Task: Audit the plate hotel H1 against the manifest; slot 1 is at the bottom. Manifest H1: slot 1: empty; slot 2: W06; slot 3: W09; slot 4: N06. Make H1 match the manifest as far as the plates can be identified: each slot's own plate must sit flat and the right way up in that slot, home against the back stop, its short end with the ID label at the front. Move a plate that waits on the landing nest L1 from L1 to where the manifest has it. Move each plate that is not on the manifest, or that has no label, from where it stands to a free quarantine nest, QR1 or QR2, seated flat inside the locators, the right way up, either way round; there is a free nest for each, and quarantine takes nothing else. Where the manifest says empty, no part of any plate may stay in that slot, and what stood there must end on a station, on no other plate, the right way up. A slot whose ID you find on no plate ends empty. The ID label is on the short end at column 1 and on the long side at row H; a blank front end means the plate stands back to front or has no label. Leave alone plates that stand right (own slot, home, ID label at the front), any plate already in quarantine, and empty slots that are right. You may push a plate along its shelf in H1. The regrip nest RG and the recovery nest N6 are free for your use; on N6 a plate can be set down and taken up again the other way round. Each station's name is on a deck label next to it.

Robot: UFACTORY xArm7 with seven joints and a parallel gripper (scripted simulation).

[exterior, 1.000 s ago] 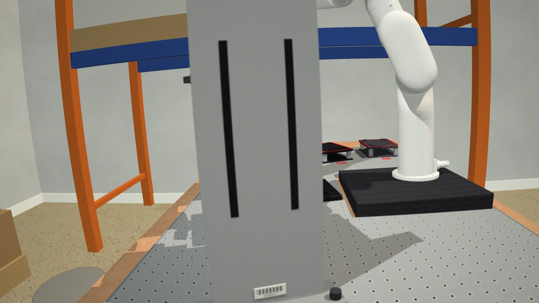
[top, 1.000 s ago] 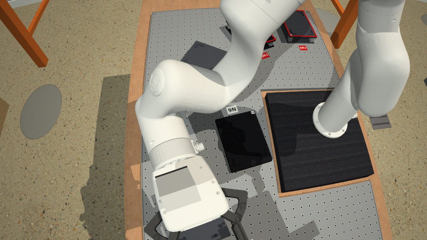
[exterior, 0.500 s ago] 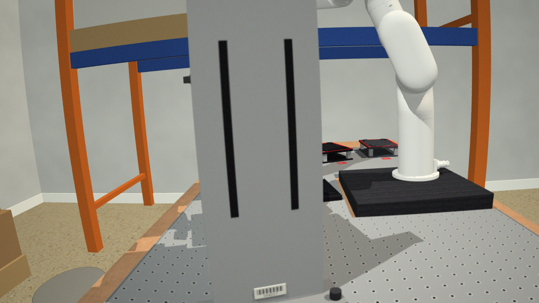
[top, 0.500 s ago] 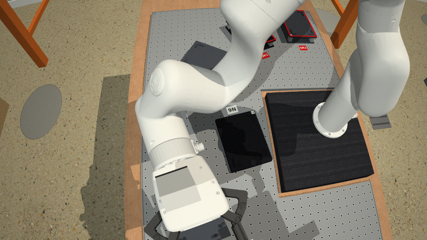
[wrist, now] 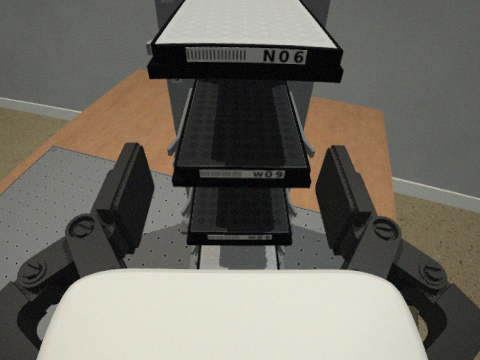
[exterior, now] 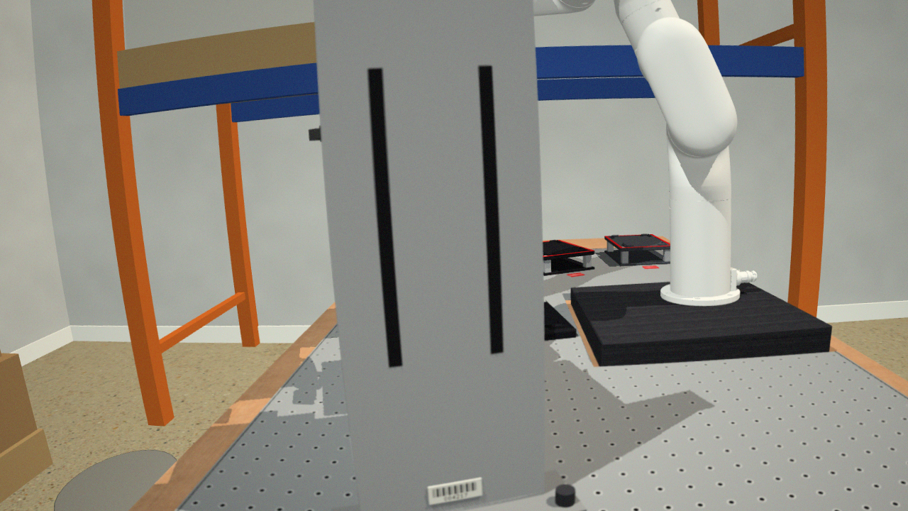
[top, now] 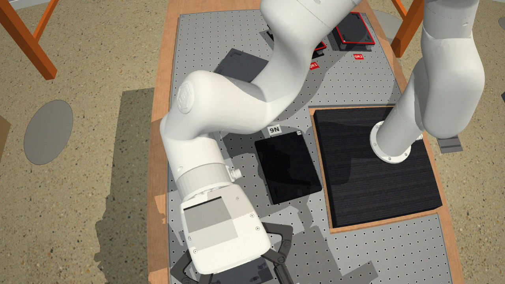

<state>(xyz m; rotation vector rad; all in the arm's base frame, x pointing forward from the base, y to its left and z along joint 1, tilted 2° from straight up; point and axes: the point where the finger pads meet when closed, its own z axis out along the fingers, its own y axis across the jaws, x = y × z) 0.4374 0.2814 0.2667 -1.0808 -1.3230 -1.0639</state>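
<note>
a grey perforated surface (top: 388,254) is lying on a wooden bench (top: 159,88); a black base block (top: 370,197) is sitting on it beside the n6 nest (top: 287,169); two red-edged quarantine nests (top: 354,30) are standing at the far end; the grey hotel tower (exterior: 438,381) is standing at the near end

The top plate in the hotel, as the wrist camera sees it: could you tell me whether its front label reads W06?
No, the top plate shows N06 on the label at its front end, beside a barcode strip.

Lowest plate (wrist: 239,215) front label too small to read; QR1 nest (top: 319,46) mostly hidden behind arm (top: 225,102).
</note>
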